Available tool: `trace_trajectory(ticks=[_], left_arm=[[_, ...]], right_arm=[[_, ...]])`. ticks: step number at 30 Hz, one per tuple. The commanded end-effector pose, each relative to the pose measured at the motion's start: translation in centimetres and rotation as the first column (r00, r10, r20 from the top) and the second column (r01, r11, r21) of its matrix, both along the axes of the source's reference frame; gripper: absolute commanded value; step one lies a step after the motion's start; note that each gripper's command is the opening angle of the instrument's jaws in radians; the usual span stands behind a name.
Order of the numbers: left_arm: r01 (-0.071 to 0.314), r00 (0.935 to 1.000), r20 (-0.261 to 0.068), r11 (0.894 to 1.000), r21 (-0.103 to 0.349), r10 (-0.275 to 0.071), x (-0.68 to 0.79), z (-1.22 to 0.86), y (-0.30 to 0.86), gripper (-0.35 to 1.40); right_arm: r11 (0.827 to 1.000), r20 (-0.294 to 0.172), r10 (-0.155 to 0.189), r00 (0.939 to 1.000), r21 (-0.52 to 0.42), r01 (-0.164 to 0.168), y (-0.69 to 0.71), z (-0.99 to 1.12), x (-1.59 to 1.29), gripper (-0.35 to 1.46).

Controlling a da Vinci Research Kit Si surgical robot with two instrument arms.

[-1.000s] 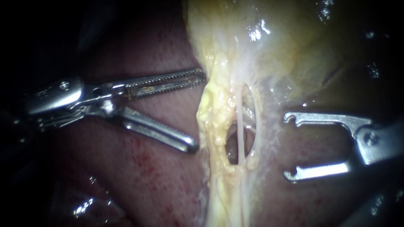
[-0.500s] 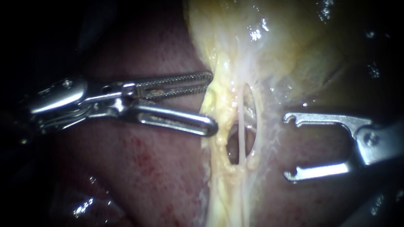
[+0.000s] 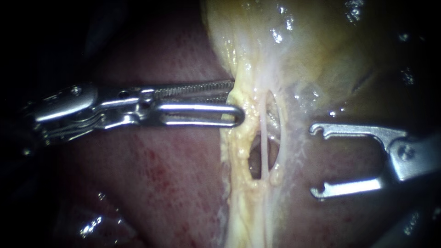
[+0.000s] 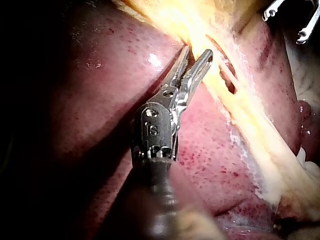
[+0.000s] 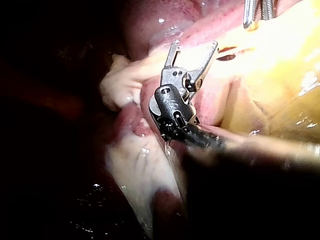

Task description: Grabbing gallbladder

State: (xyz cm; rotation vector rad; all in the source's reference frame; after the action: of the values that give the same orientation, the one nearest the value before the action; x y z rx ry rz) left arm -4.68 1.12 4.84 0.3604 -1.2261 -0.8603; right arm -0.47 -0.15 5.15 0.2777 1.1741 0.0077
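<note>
Gallbladder [image 3: 321, 50] tissue, yellowish and glistening, fills the upper middle of the endoscope view and narrows downward into a lumpy yellow fringe. The left instrument [image 3: 235, 100] has that fringe between its jaws. The toothed jaw lies above, its tip hidden behind the fold. The slotted jaw lies below, its tip pressed on the front of the fold. Only a narrow gap is left between them, filled by the pinched tissue at the tips.

Just beyond the grip, an oval opening in the fringe shows a thin pale tube [image 3: 263, 151] running lengthwise through it.

The left shaft comes in nearly level from the left, low over the liver [image 3: 151, 183]. In the left wrist view the jaws point forward and slightly upward into the yellow edge.

The right instrument [image 3: 315, 160] comes in from the right and sits on the far side of the opening, well apart from the left one. Its jaws are spread wide with nothing between them, and the small hooked tips point toward the fringe. In the right wrist view they are splayed just short of the pale tissue.

The liver is dark red, wet and speckled, and lies under both instruments. Everything outside the lit tissue is black.
</note>
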Motion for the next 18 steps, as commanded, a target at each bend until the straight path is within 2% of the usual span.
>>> trace_trajectory(ticks=[1, 5, 12, 15, 18], left_arm=[[0.004, 1.0000, -0.006, 1.000, 0.006, -0.004, 0.01, 0.00, -0.01, 0.15], [0.012, 0.9993, -0.035, 1.000, 0.011, -0.012, 0.02, -0.02, -0.03, 0.02], [0.022, 0.9968, -0.078, 1.000, 0.019, -0.020, 0.04, -0.07, -0.08, -0.33], [0.028, 0.9951, -0.095, 0.999, 0.020, -0.026, 0.04, -0.07, -0.10, -0.35], [0.029, 0.9948, -0.098, 0.999, 0.023, -0.027, 0.04, -0.09, -0.12, -0.35]], right_arm=[[1.000, 0.001, 0.002, 1.0000, 0.006, -0.002, 0.00, 0.00, 0.00, 0.60], [1.000, 0.001, 0.002, 1.0000, 0.006, -0.002, 0.00, 0.00, 0.00, 0.60], [1.000, 0.001, 0.002, 1.0000, 0.006, -0.002, 0.00, 0.00, 0.00, 0.60], [1.000, 0.001, 0.002, 1.0000, 0.006, -0.002, 0.00, 0.00, 0.00, 0.60], [1.000, 0.001, 0.002, 1.0000, 0.006, -0.002, 0.00, 0.00, 0.00, 0.60]])
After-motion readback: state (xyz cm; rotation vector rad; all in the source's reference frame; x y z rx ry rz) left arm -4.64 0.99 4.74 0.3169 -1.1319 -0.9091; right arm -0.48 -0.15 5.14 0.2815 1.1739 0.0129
